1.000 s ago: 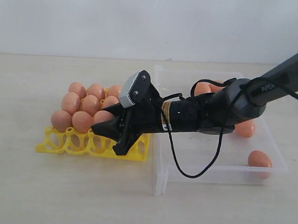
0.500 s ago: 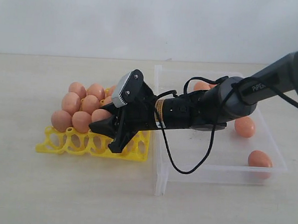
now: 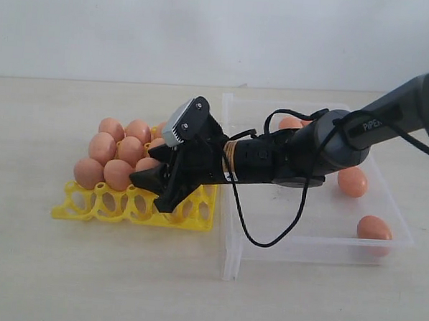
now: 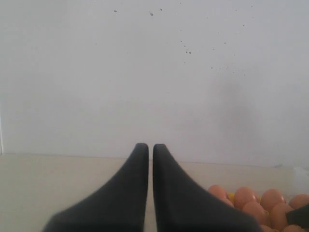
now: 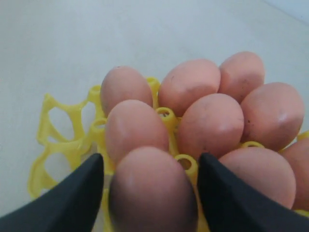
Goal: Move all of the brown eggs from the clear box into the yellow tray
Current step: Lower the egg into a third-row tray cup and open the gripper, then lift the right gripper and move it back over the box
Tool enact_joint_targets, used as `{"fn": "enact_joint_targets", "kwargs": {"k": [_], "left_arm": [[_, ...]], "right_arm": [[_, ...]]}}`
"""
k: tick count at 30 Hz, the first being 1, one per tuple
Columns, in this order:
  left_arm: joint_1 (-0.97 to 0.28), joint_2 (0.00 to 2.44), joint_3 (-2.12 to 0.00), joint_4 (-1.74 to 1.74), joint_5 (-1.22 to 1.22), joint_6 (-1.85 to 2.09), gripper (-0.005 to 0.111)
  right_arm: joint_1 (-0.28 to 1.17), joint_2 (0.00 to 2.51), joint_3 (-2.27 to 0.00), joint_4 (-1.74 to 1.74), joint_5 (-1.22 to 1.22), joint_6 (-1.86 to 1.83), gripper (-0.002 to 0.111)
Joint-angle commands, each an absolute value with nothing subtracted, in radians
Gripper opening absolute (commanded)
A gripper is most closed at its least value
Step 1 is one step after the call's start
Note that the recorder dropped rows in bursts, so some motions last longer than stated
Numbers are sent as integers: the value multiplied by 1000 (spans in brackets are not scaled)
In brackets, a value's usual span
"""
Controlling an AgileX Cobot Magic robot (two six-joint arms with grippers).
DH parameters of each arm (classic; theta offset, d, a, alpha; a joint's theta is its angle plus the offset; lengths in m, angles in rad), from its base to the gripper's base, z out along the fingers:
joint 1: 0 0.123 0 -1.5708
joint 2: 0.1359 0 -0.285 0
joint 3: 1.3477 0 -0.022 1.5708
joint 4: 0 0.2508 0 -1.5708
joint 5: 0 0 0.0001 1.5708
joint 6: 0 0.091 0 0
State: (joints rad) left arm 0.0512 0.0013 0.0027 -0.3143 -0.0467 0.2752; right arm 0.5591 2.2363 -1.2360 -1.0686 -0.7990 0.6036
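— Where's the right arm (image 3: 308, 155)?
— I've got it reaching across from the box (image 3: 318, 241) over the tray (image 3: 75, 205). Its jaws straddle one egg (image 5: 152, 193) at the tray's front row, right beside the other eggs (image 3: 117, 159) packed there. The grip looks slack: a sliver of yellow shows between one side and the shell.
— And the box?
— Several eggs (image 3: 374, 228) lie in it, on the table (image 3: 86, 283).
— Left?
— Its jaws are pressed together on nothing, facing the wall (image 4: 145, 72).
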Motion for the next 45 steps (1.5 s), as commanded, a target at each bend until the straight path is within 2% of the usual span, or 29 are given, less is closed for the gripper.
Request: {"fn": "enact_joint_targets", "kwargs": {"k": [1,7,13,17,20,23,24,30,34,36,40,42,43,45], "left_arm": [[47,0,0,-319,-52,279,4],[47,0,0,-319,-52,279,4],[47,0,0,-319,-52,279,4],[47,0,0,-319,-52,279,4],[47,0,0,-319,-52,279,4],[47,0,0,-319,-52,279,4],[47,0,0,-319,-52,279,4],[47,0,0,-319,-52,279,4],[47,0,0,-319,-52,279,4],[47,0,0,-319,-52,279,4],[47,0,0,-319,-52,279,4],[47,0,0,-319,-52,279,4],[47,0,0,-319,-52,279,4],[47,0,0,-319,-52,279,4]], "right_arm": [[561,2235,-1241,-1033,-803,628,68],[561,2231,-1241,-1030,-835,618,67],[539,2117,-1241,-1039,-832,712,67],[520,2016,-1241,-1154,-704,830,67],[518,1936,-1241,-1285,-412,905,54],[518,1877,-1239,-1404,-100,932,22],[518,1866,-1239,-1435,30,917,3],[520,1858,-1233,-1482,503,506,1],[520,1858,-1231,-1456,664,307,1],[517,1858,-1253,-1285,708,213,0],[435,1874,-1390,-583,692,-153,0],[376,1911,-1493,-239,824,-331,0],[320,1967,-1581,-47,980,-342,0],[272,2037,-1669,40,1102,-297,0]]}}
